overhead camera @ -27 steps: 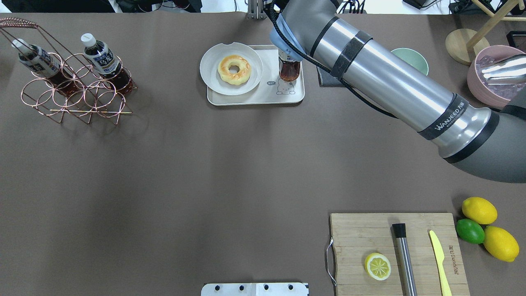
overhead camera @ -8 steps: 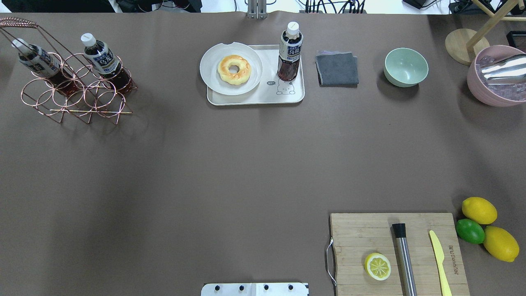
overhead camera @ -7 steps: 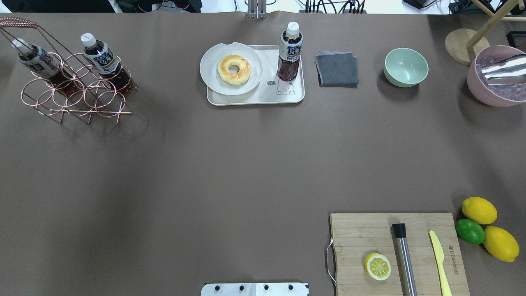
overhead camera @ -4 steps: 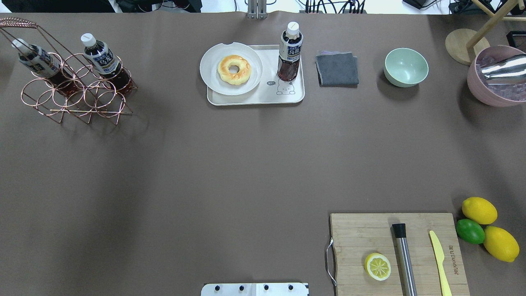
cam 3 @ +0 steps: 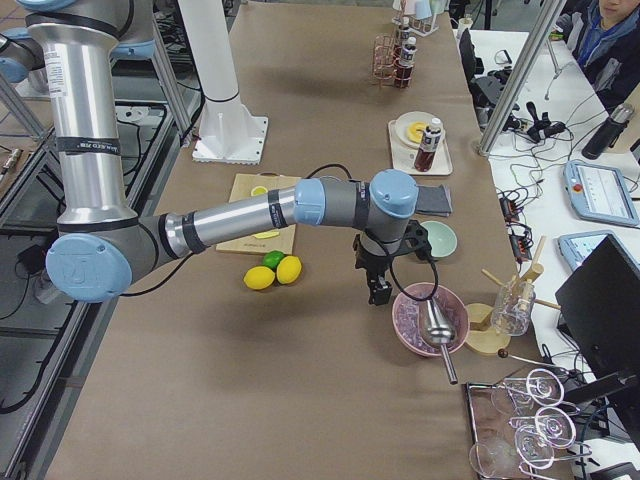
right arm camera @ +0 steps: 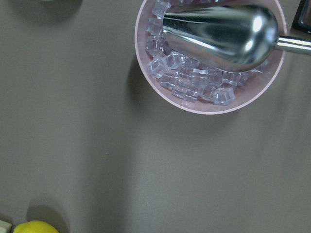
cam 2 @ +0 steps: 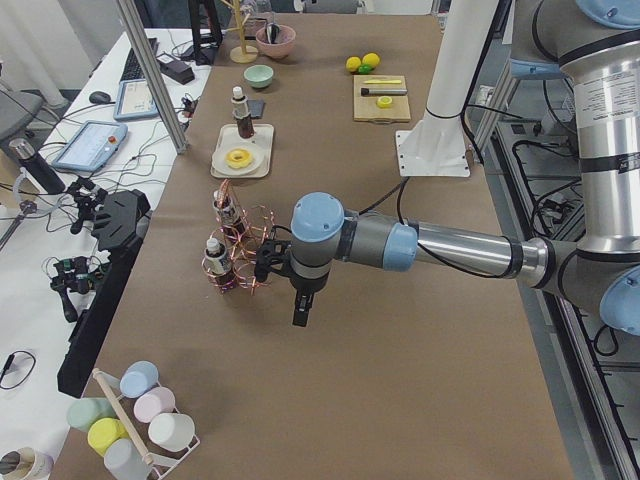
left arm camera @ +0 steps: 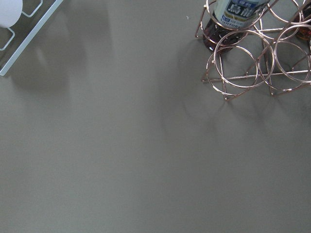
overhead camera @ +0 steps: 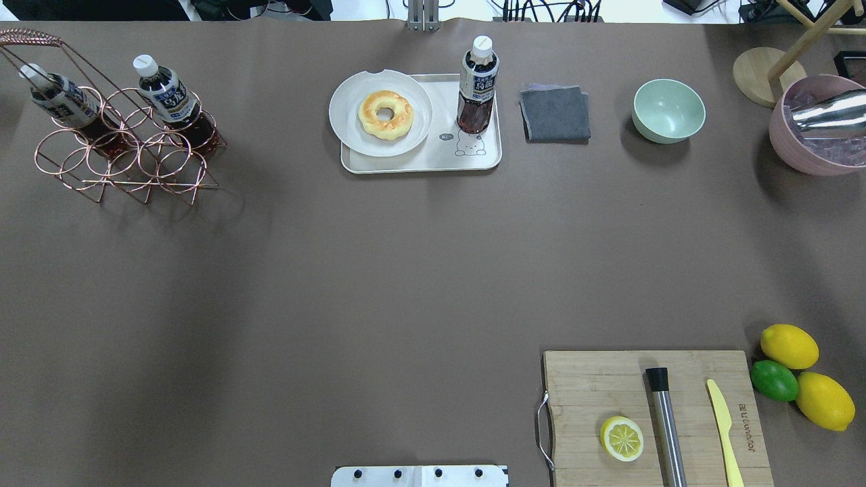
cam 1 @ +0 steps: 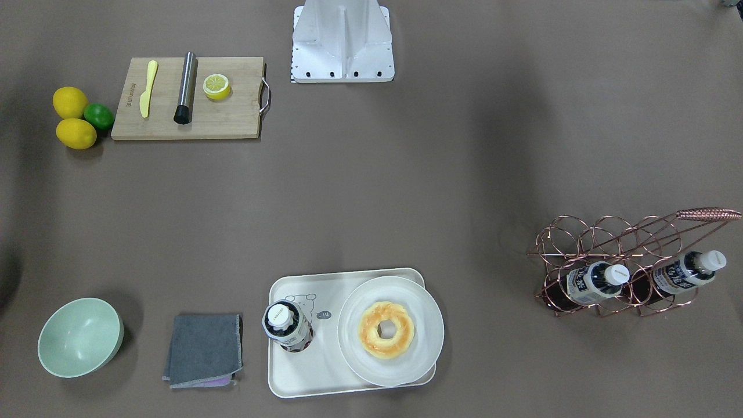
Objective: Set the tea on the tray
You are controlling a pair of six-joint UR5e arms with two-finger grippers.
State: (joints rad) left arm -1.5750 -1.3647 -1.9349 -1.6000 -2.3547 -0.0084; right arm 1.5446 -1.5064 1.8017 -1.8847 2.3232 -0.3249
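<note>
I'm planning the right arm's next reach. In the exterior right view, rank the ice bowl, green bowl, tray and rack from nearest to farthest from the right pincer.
1. Ice bowl, right beside the right pincer, toward the table's near end.
2. Green bowl, just beyond, by the operators' edge.
3. Tray, farther along that edge.
4. Rack, at the far end.

Tea bottle (overhead camera: 477,88): small clear plastic, dark reddish-brown fill, white screw cap on, white-and-navy label. Upright, standing inside the tray (overhead camera: 419,164), right end of it in overhead view, just above the bear drawing (overhead camera: 469,143). Nothing gripping it. Tray: cream-white rounded rectangle, raised rim, lying flat, upper centre of overhead frame. Front-facing view: same bottle (cam 1: 286,326) seen cap-on from above, left part of tray (cam 1: 313,371), bottom centre of frame.
</note>
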